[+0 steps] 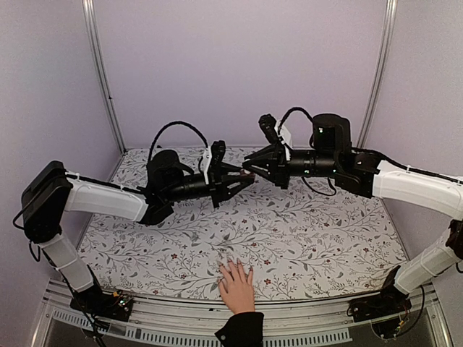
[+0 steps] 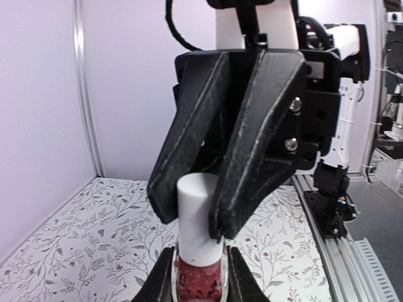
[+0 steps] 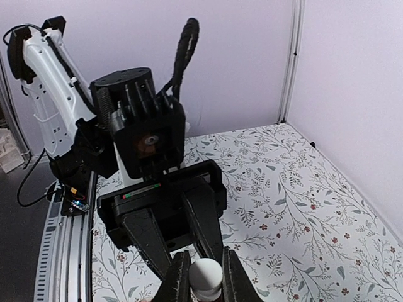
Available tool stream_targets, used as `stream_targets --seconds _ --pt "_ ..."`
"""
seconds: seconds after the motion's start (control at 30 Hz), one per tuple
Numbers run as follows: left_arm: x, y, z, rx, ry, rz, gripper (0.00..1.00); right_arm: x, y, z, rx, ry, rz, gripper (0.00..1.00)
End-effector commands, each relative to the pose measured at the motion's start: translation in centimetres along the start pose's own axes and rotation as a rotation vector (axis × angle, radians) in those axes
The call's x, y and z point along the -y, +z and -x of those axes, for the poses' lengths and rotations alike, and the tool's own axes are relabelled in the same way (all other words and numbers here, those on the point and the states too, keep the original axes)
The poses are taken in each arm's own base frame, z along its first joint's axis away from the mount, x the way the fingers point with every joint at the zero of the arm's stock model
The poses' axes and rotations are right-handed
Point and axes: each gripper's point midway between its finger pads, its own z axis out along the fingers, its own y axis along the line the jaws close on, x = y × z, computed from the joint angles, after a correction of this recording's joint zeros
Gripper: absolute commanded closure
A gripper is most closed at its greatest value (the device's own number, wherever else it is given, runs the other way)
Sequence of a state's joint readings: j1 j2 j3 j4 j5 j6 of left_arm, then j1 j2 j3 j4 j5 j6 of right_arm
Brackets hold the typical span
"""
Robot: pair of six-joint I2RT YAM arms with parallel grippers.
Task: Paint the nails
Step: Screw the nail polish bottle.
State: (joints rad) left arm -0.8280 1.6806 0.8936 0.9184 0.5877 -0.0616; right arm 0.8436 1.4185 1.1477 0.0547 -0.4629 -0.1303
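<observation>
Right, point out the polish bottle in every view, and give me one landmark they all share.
Top external: polish bottle, centre, a dark-red speck where the left hand meets the right hand.
Left wrist: bottom centre, red body below the white cap.
Right wrist: bottom edge, centre; only the cap shows.
Shared landmark: the floral table cover.
</observation>
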Motion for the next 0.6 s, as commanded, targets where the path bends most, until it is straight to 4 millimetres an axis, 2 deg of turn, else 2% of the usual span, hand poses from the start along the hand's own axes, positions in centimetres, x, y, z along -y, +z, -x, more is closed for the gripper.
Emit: stream_targets --seconds 0.0,0.2,0.4,0.53,0.57 --pt "-3.1 0.8 2.5 0.06 0.079 0.248 1.0 0.7 1.5 -1.5 -0.045 0.092 -0.046 1.0" --pt "-4.9 2.4 1.1 -0.013 0.132 0.429 1.0 1.8 2.0 -2.0 -0.047 0.134 -0.099 1.0" --pt "-4.5 2.8 0.8 -0.011 0.12 0.414 1.0 1.5 1.8 -2.0 -0.043 0.137 -0.09 0.99" --pt "-3.9 2.1 1.2 0.003 0.123 0.371 1.0 1.6 0.5 -1.3 -0.014 0.118 -0.106 0.7" --pt "-3.8 1.8 1.2 0.004 0.12 0.361 1.0 1.8 -0.1 -0.8 0.001 0.115 -0.116 0.66"
